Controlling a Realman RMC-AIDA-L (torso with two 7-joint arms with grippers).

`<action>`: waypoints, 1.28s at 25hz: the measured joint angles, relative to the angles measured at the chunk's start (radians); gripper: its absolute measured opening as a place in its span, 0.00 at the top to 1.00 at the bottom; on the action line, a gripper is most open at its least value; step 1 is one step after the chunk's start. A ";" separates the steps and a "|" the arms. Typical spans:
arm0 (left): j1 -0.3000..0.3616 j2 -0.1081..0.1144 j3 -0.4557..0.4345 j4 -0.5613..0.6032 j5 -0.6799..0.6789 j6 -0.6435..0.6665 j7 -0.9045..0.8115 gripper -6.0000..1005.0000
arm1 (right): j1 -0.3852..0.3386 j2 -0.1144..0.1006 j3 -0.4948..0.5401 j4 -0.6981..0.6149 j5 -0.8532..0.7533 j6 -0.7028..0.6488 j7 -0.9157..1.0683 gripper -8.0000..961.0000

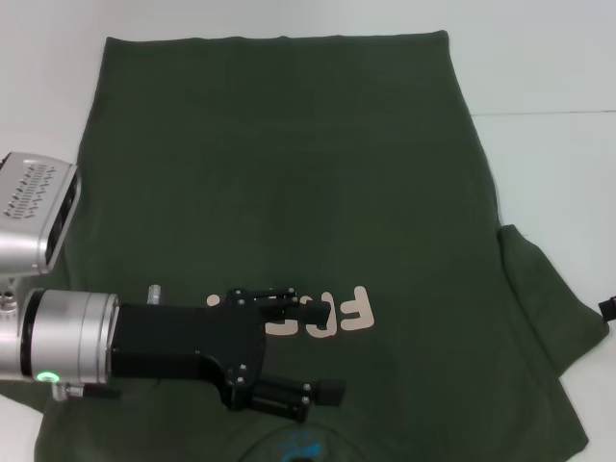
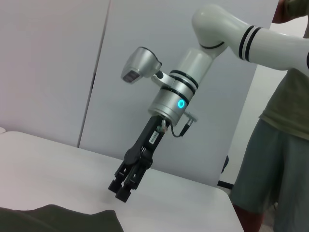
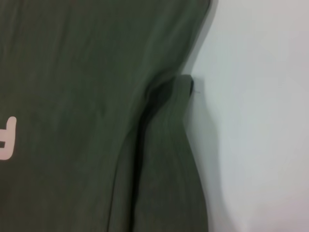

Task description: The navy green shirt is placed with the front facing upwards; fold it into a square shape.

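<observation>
Left gripper point(image 1: 313, 351) hovering over the pale lettering point(image 1: 342, 313) on the navy green shirt point(image 1: 289, 192), jaws apart, nothing between them, one finger across the first letters, the other nearer the shirt's collar; contact with the cloth not clear. Right gripper point(image 2: 126, 182) seen from the left wrist view hanging above the white table point(image 2: 183, 203) just past the shirt's edge, fingers close together, gripping nothing. Shirt spread flat on the table, front up, one sleeve point(image 1: 549, 318) out to the right. Lettering partly covered: "F" clear, rest blocked; small blue print point(image 1: 298, 448) by the collar unreadable.
</observation>
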 joint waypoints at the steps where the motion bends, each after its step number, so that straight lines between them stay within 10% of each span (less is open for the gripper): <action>1: 0.000 0.000 0.000 0.000 0.000 0.000 0.000 0.07 | 0.000 0.000 0.000 0.011 0.003 0.008 -0.002 0.11; 32: 0.003 -0.002 0.000 -0.008 0.000 -0.010 0.002 0.07 | 0.032 -0.011 -0.026 0.193 0.015 0.121 -0.008 0.16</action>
